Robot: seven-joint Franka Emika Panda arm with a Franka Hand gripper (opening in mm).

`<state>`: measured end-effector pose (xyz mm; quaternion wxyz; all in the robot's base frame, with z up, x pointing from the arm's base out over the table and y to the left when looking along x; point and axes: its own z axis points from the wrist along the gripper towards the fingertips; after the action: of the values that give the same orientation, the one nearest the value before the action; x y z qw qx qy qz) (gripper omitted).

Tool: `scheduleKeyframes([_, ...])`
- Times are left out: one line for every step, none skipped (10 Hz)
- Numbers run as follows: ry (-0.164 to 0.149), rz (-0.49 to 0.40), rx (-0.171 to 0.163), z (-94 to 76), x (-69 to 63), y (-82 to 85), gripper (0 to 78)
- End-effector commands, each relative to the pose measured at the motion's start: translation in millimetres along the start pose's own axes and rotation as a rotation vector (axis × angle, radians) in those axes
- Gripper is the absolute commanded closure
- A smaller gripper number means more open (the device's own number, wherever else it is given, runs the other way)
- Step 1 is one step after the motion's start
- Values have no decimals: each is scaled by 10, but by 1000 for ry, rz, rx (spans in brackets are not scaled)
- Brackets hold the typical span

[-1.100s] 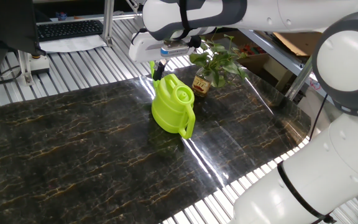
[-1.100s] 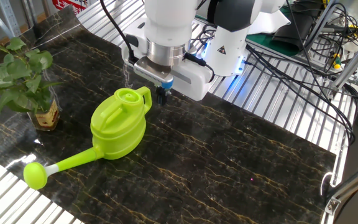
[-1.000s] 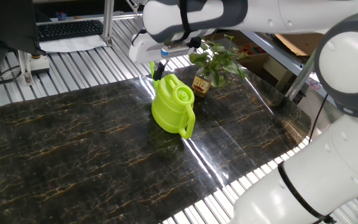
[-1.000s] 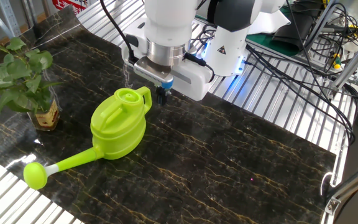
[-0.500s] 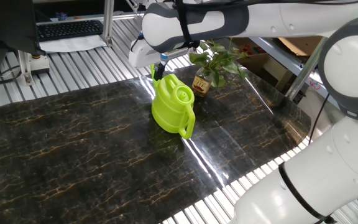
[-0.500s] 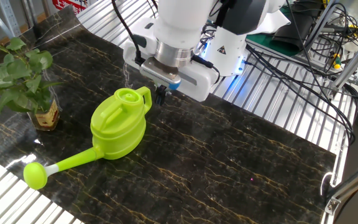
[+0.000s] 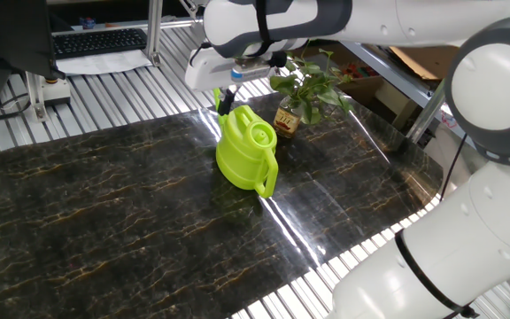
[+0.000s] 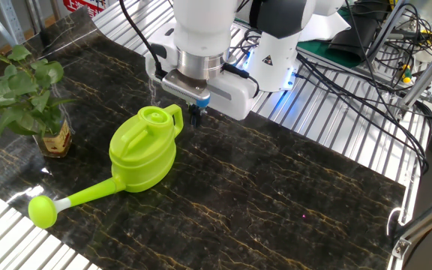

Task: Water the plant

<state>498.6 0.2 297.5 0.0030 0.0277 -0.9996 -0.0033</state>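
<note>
The plant has broad green leaves and stands in a small brown jar at the far edge of the dark marble table; it also shows at the left in the other fixed view. A lime-green watering can stands upright beside it, with its spout lying toward the table's edge. My gripper points down from above the can, its fingertips close together. In the one fixed view the gripper hangs above the can. It holds nothing that I can see.
A keyboard lies on the slatted bench behind the table. A cardboard box stands at the back right. The robot base and a bundle of cables are beyond the table's far side.
Half a second ago the wrist had tilted a little; now it is back upright above the can. The can and the plant have not moved.
</note>
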Motion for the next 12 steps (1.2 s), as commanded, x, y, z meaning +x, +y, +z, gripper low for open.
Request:
scheduleKeyframes([4,104,-6,-9,-3,0,776])
scheduleKeyframes([4,137,-4,-8,0,1,776])
scheduleKeyframes([2,165,0,0,9,1,776])
scheduleKeyframes([2,180,2,23,21,3,776])
scheduleKeyframes([-1,180,3,56,33,8,776])
scheduleKeyframes([-3,168,5,79,39,12,776])
scheduleKeyframes([-2,162,5,83,38,13,776])
scheduleKeyframes([-9,156,6,92,36,15,776])
scheduleKeyframes([-12,156,7,93,36,15,776])
scheduleKeyframes([-32,145,8,94,36,12,776])
scheduleKeyframes([-44,124,10,101,32,-8,776])
scheduleKeyframes([-43,112,15,110,28,-35,776])
